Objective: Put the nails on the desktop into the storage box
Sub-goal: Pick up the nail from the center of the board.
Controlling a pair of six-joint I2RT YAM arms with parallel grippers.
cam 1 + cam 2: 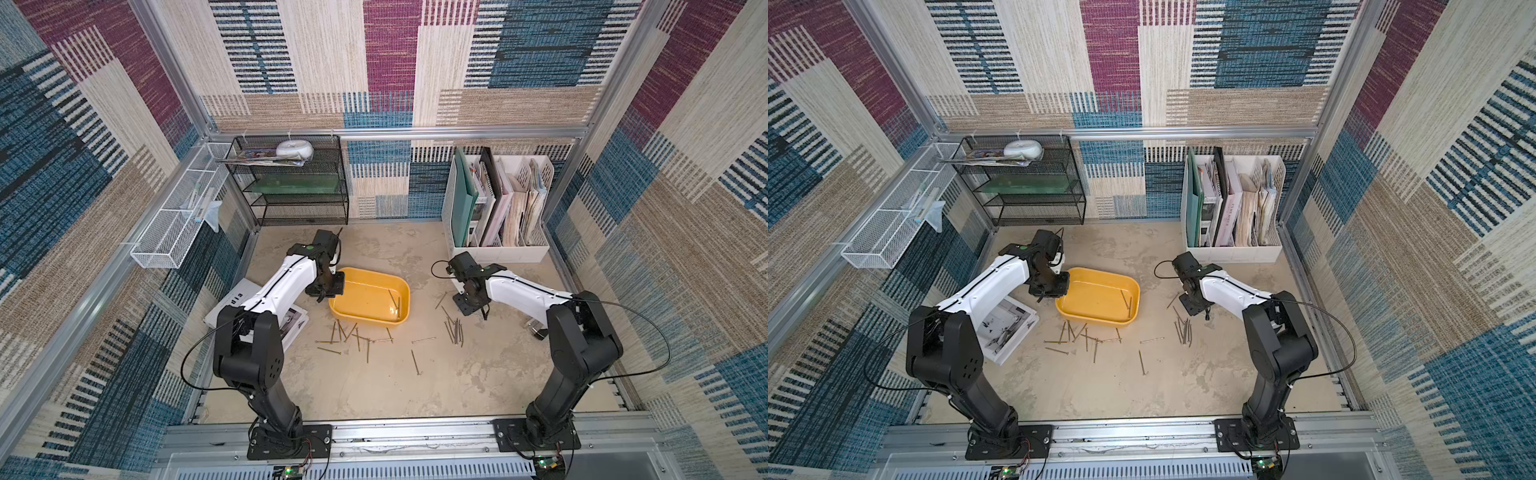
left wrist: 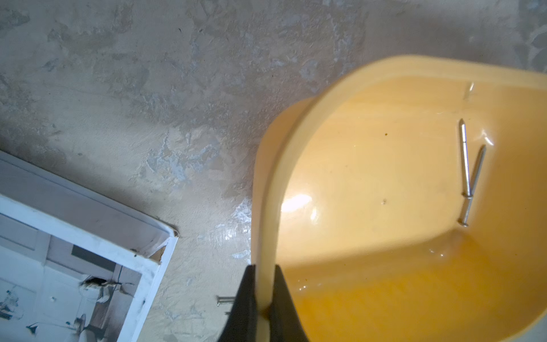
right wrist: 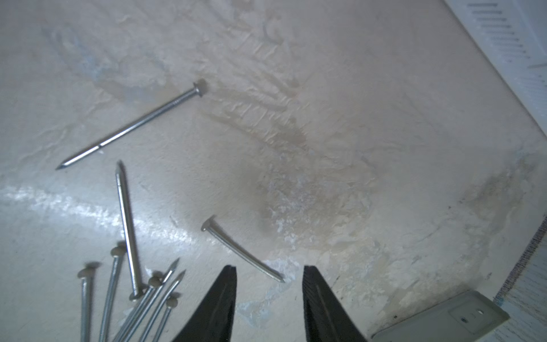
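The yellow storage box (image 1: 374, 272) (image 1: 1100, 273) stands mid-desktop with two nails (image 1: 395, 301) (image 2: 467, 165) inside. My left gripper (image 1: 330, 286) (image 2: 264, 266) is shut on its left rim (image 2: 266, 207), one finger inside the wall and one outside. More nails lie on the desktop (image 1: 374, 395): a scatter in front of the box (image 1: 353, 336) (image 1: 1079, 336), a bunch at right (image 1: 455, 330) (image 3: 133, 296), and singles (image 1: 415, 361). My right gripper (image 1: 469, 305) (image 3: 269, 268) hangs open just above the desktop beside that bunch. One nail's tip (image 3: 242, 251) lies between its fingers, untouched.
A white box (image 1: 286, 320) (image 2: 74, 251) lies under my left arm. At the back stand a black mesh shelf (image 1: 291, 183) and a white file organiser (image 1: 498, 208). A white mesh basket (image 1: 178, 216) hangs on the left wall. A small grey plate (image 3: 444, 316) lies near my right gripper.
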